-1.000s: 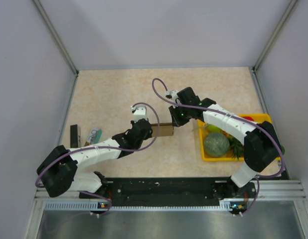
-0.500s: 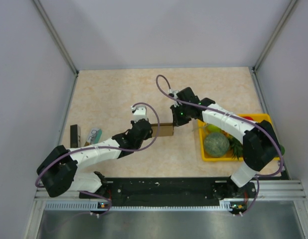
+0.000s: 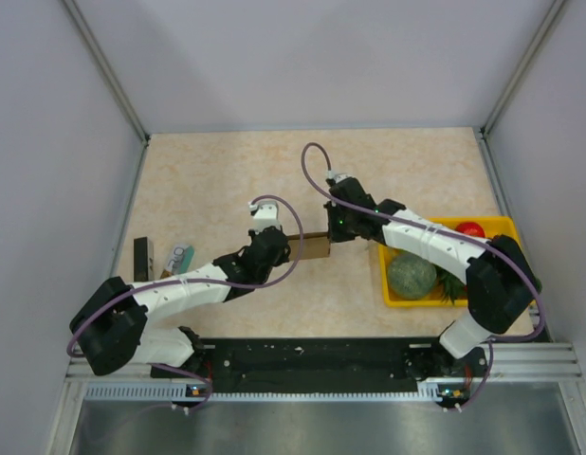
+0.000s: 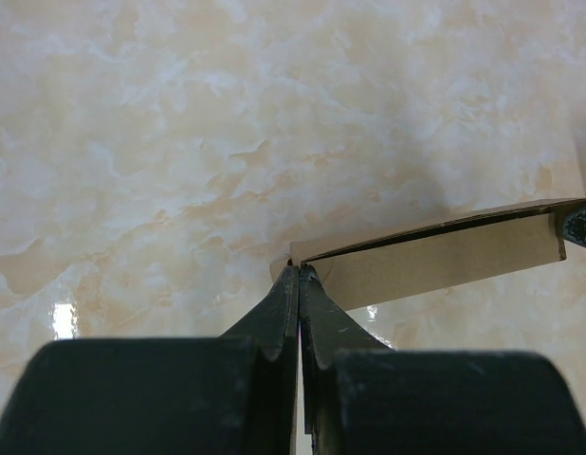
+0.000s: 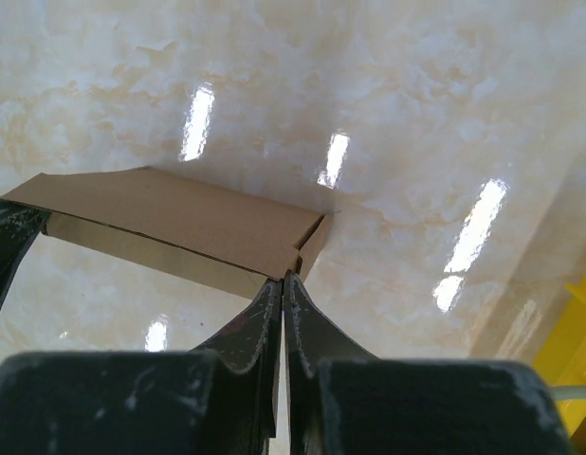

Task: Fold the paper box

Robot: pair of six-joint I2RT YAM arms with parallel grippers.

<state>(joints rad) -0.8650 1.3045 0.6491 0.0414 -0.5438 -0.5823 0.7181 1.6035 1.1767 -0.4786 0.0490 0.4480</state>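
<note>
The paper box (image 3: 317, 246) is a small flat brown carton held between both grippers at the middle of the table. My left gripper (image 3: 280, 245) is shut on its left end. In the left wrist view the fingertips (image 4: 298, 270) pinch the cardboard edge, and the paper box (image 4: 435, 261) runs off to the right. My right gripper (image 3: 333, 237) is shut on the carton's right end. In the right wrist view that gripper (image 5: 283, 277) meets the near corner of the paper box (image 5: 179, 223), which has one end flap ajar.
A yellow tray (image 3: 397, 300) stands at the right, holding a green melon (image 3: 412, 275) and a red fruit (image 3: 470, 228); its yellow tray corner (image 5: 577, 360) shows in the right wrist view. A teal-and-white packet (image 3: 179, 256) and a dark block (image 3: 141, 258) lie at the left edge.
My right gripper has closed on the box's right end and its forearm has dropped lower, uncovering the red fruit. The left arm and the box have stayed put.
</note>
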